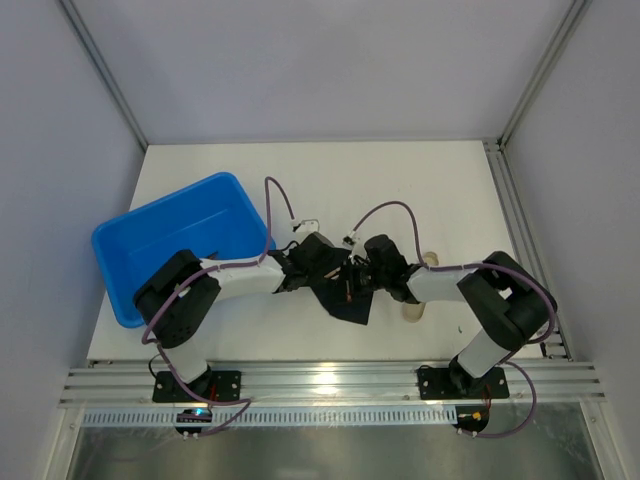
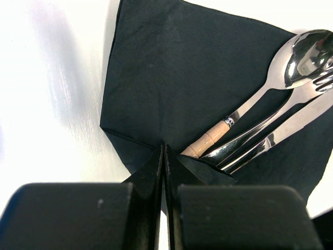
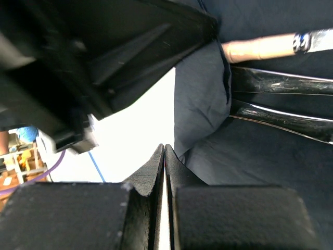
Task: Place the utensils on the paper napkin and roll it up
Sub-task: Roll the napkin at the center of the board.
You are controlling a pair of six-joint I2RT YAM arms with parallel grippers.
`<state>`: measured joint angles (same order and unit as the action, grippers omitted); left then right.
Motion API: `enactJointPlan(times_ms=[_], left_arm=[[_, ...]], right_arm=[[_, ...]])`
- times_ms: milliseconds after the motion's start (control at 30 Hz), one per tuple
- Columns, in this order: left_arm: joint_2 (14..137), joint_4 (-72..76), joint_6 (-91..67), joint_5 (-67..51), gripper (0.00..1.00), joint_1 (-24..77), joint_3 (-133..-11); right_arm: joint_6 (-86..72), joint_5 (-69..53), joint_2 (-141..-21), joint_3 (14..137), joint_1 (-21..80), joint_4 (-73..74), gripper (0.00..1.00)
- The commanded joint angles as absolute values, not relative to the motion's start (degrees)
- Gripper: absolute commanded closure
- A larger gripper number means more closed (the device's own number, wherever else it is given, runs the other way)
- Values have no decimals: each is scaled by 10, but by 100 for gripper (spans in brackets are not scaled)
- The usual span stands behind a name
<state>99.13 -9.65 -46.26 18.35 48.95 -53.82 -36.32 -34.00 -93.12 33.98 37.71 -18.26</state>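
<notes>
The black paper napkin (image 1: 350,306) lies on the white table between my two arms. In the left wrist view the napkin (image 2: 171,78) carries the utensils side by side: a spoon (image 2: 307,52) with a beige handle section, a fork (image 2: 244,143) and a knife (image 2: 304,121). One napkin corner (image 2: 208,169) is folded over their handle ends. My left gripper (image 2: 164,148) is shut, its tips at that folded edge. My right gripper (image 3: 164,148) is shut beside the lifted flap (image 3: 203,104), with the handles (image 3: 281,86) just past it. In the top view both grippers (image 1: 330,272) (image 1: 362,278) meet over the napkin.
A blue tub (image 1: 160,215) sits at the left of the table, behind the left arm. A thick beige cylinder (image 1: 414,308) lies under the right arm, to the right of the napkin. Metal frame rails run along the near edge (image 1: 330,382) and the right side.
</notes>
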Motion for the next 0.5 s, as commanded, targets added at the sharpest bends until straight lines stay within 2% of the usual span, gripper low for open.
enactJointPlan(times_ms=[0,467], left_arm=[[987,-96,-464,181,100,485,-529],[982,-101,-461,183,100,485,-528]], right_arm=[[-351,-312,-895,331,371,-182,96],[-351,-297,-911,319,371,-178,96]])
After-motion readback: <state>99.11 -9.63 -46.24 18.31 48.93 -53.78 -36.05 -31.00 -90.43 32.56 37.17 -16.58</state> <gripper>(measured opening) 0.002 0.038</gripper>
